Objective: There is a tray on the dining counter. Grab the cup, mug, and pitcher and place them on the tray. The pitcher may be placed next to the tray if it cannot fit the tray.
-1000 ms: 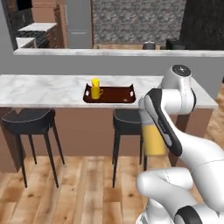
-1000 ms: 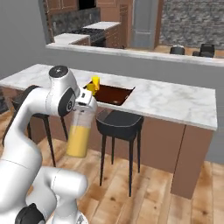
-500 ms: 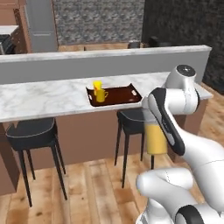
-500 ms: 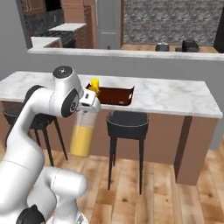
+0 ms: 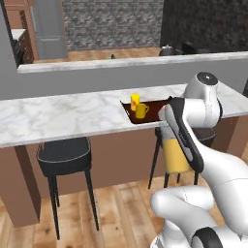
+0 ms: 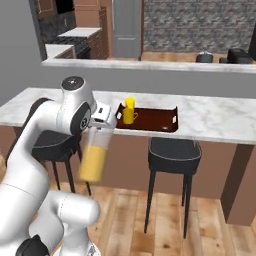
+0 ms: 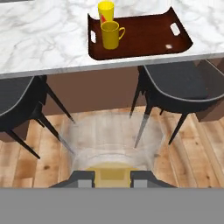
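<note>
My gripper [image 7: 112,177] is shut on the pitcher [image 7: 113,146], a clear glass cylinder with orange juice. It hangs below the hand in front of the dining counter [image 7: 43,39]. From the sides, the pitcher [image 6: 94,159] hangs under the gripper [image 6: 102,127], lower than the counter top [image 6: 215,117]. On the counter lies the dark brown tray [image 7: 146,37]. The yellow cup [image 7: 105,8] with a red mark and the yellow handled mug [image 7: 110,35] stand upright at its left end. The pitcher [image 5: 175,157] is level with the stool, below and right of the tray [image 5: 150,112].
Black stools stand under the counter: one [image 7: 179,83] beneath the tray and another [image 7: 17,98] to its left. A raised grey ledge [image 5: 121,72] runs behind the counter. Wooden floor [image 6: 165,220] lies in front.
Both base views have shifted, so the base has moved; the counter and tray now look nearer and further right. The pitcher stays in my gripper in the same pose.
</note>
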Available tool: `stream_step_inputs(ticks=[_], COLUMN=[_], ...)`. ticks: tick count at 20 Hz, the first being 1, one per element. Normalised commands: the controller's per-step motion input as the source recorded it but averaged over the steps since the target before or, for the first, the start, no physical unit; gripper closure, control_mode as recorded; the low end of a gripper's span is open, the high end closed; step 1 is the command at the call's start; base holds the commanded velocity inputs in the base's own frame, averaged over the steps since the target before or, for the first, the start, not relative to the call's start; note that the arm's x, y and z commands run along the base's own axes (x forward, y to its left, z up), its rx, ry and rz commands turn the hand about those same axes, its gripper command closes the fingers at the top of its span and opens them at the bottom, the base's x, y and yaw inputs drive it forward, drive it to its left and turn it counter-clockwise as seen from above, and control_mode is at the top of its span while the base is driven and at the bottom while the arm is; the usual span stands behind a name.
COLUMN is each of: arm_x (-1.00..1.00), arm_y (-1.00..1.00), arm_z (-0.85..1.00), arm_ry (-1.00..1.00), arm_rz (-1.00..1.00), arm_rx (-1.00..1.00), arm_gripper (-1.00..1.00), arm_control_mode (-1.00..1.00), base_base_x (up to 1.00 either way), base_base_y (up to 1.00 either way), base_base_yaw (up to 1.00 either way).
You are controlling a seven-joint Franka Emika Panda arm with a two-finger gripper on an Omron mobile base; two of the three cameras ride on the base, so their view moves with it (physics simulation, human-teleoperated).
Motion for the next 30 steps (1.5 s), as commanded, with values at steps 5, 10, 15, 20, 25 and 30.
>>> stream_step_inputs(ticks=[5,10,15,20,25,30], arm_x=[0.0,0.0,0.0,0.0,0.0,0.0], arm_y=[0.0,0.0,0.0,0.0,0.0,0.0], arm_z=[0.0,0.0,0.0,0.0,0.0,0.0], arm_ry=[0.0,0.0,0.0,0.0,0.0,0.0], arm_rz=[0.0,0.0,0.0,0.0,0.0,0.0], arm_rx=[0.0,0.0,0.0,0.0,0.0,0.0], arm_gripper=[1.0,1.0,1.0,1.0,1.0,1.0], arm_control_mode=[1.0,1.0,1.0,1.0,1.0,1.0], base_base_x=[0.57,0.61,0.6,0.49,0.49,0.46], base_base_y=[0.0,0.0,0.0,-0.03,-0.07,-0.08], base_base_yaw=[0.0,0.0,0.0,0.0,0.0,0.0])
